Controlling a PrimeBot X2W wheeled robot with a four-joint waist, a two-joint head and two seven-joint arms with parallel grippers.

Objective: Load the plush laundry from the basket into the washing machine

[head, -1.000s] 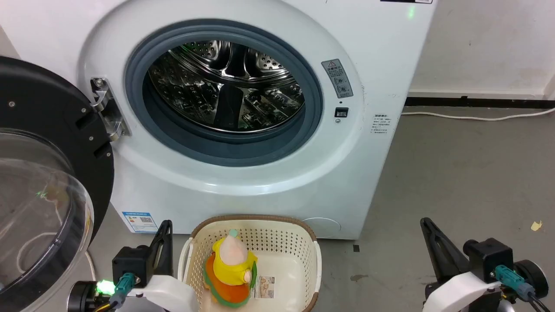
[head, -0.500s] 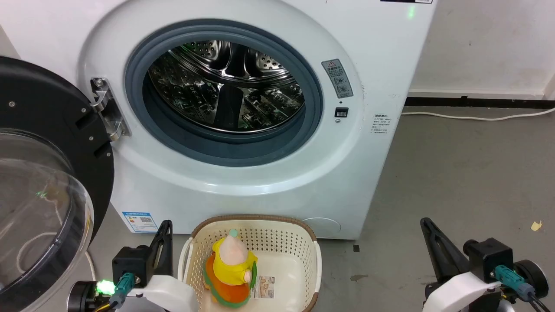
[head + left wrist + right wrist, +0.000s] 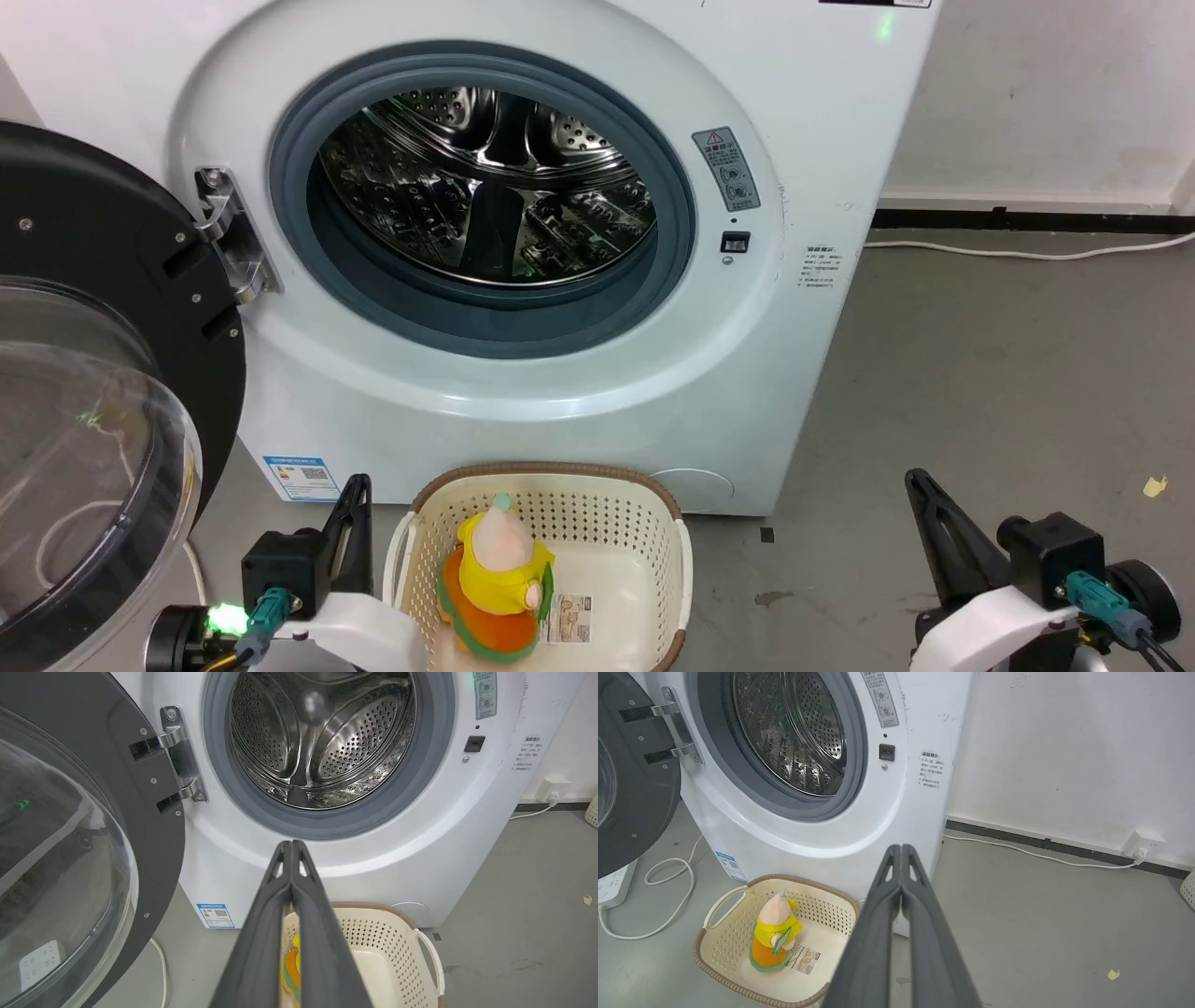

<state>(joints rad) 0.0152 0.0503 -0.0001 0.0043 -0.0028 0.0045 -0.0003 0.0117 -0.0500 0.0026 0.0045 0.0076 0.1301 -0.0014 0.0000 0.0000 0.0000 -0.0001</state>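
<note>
The plush laundry (image 3: pixel 498 579), pink-headed with a yellow body and orange base, stands upright in the cream basket (image 3: pixel 644 523) on the floor before the washing machine (image 3: pixel 579 373). The plush toy (image 3: pixel 773 933) also stands in the basket (image 3: pixel 719 947) in the right wrist view. The steel drum (image 3: pixel 485 187) is bare, and the dome door (image 3: pixel 84 420) hangs swung out at the left. My left gripper (image 3: pixel 355 485) is shut just left of the basket, holding nothing. My right gripper (image 3: pixel 917 481) is shut well to the right. Both wrist views show the fingers pressed together (image 3: pixel 290 845) (image 3: pixel 900 849).
A white cable (image 3: pixel 1027 252) runs along the grey floor by the back wall, with a wall socket (image 3: pixel 1143 842) beyond it. A looped cord (image 3: pixel 668 896) and a power strip (image 3: pixel 612 889) lie left of the washer. Bare concrete floor (image 3: pixel 980 392) stretches to the right.
</note>
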